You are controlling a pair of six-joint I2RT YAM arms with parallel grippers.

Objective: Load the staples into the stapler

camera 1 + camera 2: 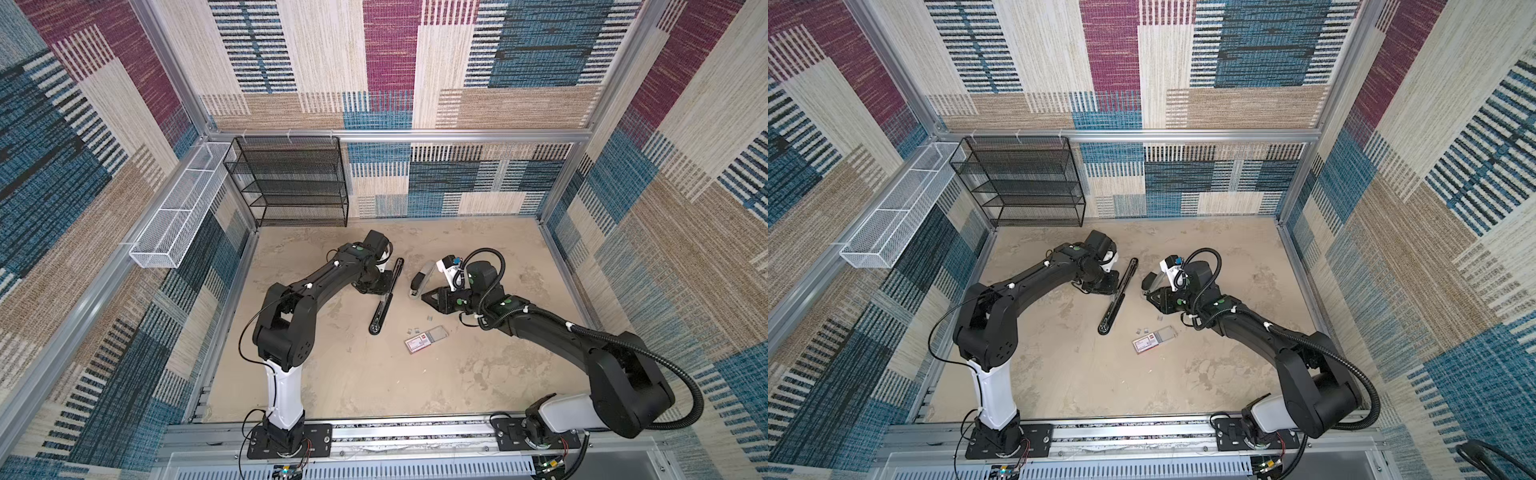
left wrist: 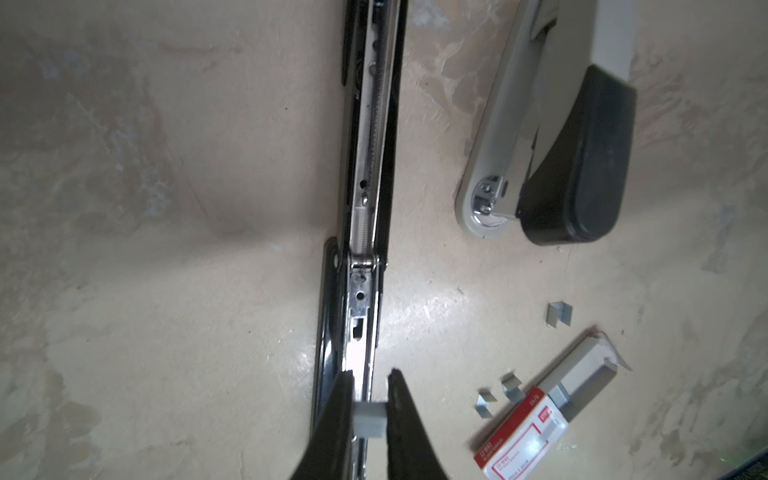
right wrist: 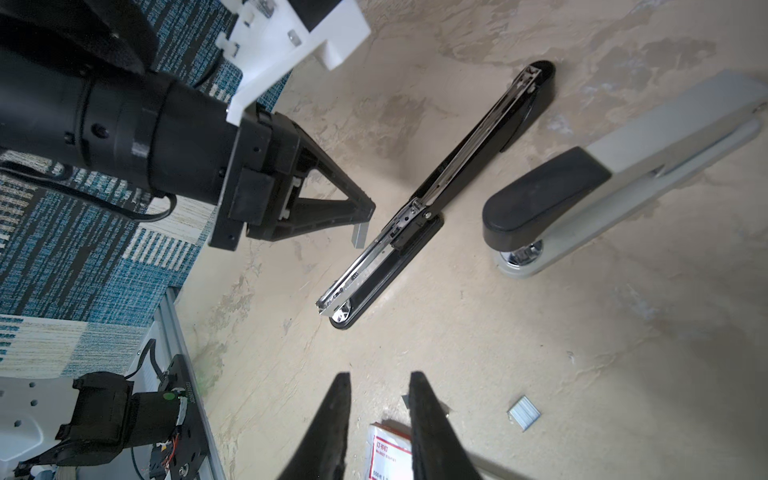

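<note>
The black stapler (image 1: 386,297) lies opened flat mid-table, its silver magazine (image 2: 361,316) facing up. My left gripper (image 2: 370,376) is shut on a small grey strip of staples (image 2: 370,417), held just over the magazine near the hinge; the right wrist view shows that strip (image 3: 360,235) hanging from the left fingertips. My right gripper (image 3: 376,378) is open and empty, hovering above the table beside the red-and-white staple box (image 3: 388,453). The box (image 1: 419,343) has its grey inner tray (image 2: 582,374) slid out. Loose staple pieces (image 2: 559,313) lie near it.
A second, grey stapler with a black handle (image 1: 420,279) stands right of the black one, close to my right wrist. A black mesh shelf (image 1: 291,183) stands at the back left, and a white mesh basket (image 1: 178,208) hangs on the left wall.
</note>
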